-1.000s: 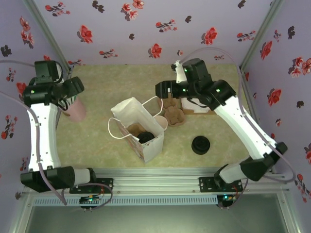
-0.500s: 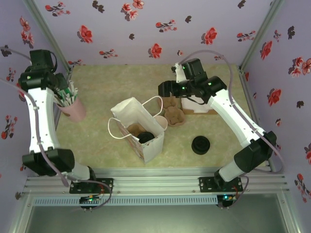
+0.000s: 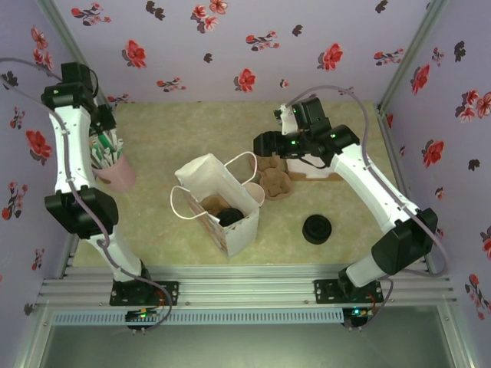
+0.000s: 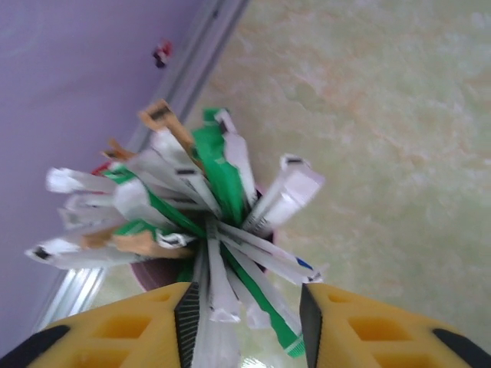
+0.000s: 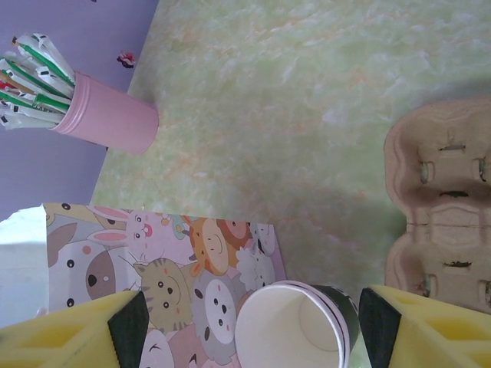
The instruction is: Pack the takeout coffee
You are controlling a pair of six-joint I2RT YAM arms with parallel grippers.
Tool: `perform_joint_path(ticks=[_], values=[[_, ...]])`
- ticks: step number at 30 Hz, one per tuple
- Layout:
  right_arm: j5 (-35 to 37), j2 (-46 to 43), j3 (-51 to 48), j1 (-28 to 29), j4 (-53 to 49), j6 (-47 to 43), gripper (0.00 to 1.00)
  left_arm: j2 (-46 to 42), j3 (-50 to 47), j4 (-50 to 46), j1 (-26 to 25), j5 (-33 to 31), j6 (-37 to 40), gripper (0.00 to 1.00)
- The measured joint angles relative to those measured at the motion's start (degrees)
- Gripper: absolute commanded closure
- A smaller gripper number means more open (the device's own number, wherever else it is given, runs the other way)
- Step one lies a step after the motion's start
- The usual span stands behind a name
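The pale green marbled desk (image 3: 169,146) carries an open white paper bag with cartoon animals on its side (image 3: 201,180). To the bag's right lies a brown moulded cardboard cup carrier (image 5: 437,199). The left end effector (image 4: 245,307) is spread, above sachets (image 4: 222,165) in a pink cup (image 3: 121,175). The right end effector (image 5: 253,322) hangs spread above a lidless white-lined paper cup (image 5: 291,330) just beside the bag. The dark, black-lidded takeout coffee (image 3: 230,217) sits inside the bag.

Paper bag (image 3: 205,178), white with a cartoon-animal side, stood open. Pink holder (image 3: 119,175) of sachets (image 4: 219,165) sat well left of bag. Lidless paper cup (image 5: 295,333) sat just beside bag's right side. Pulp cup carriers (image 3: 276,184) lay right of bag, behind that cup. Black lid stack (image 3: 316,228) sat right of bag, apart.
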Motion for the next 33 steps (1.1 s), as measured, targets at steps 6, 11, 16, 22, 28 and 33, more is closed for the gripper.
perform_joint_path(ticks=[6, 11, 16, 22, 28, 33], values=[[0.0, -1.5, -1.7, 0.0, -0.1, 0.0, 0.27, -6.4, -10.7, -0.2, -3.6, 2.6, 0.0, 0.6], [0.1, -2.8, -2.5, 0.0, -0.1, 0.5, 0.28, -8.3, -12.0, -0.2, -5.0, 2.5, 1.0, 0.62], [0.3, -3.9, -2.9, 0.0, -0.1, 1.6, 0.29, -6.7, -12.3, -0.5, -7.0, -0.1, 2.6, 0.62], [0.8, -3.9, -3.1, 0.0, -0.1, 2.4, 0.29, -3.6, -12.3, -0.5, -7.6, -3.2, 3.6, 0.62], [0.8, -3.9, -3.2, 0.0, -0.1, 2.9, 0.29, -1.0, -12.3, -0.5, -7.6, -6.0, 4.2, 0.59], [0.8, -3.9, -3.2, 0.0, -0.1, 2.9, 0.29, -0.2, -12.3, -0.5, -7.6, -7.4, 4.4, 0.62]])
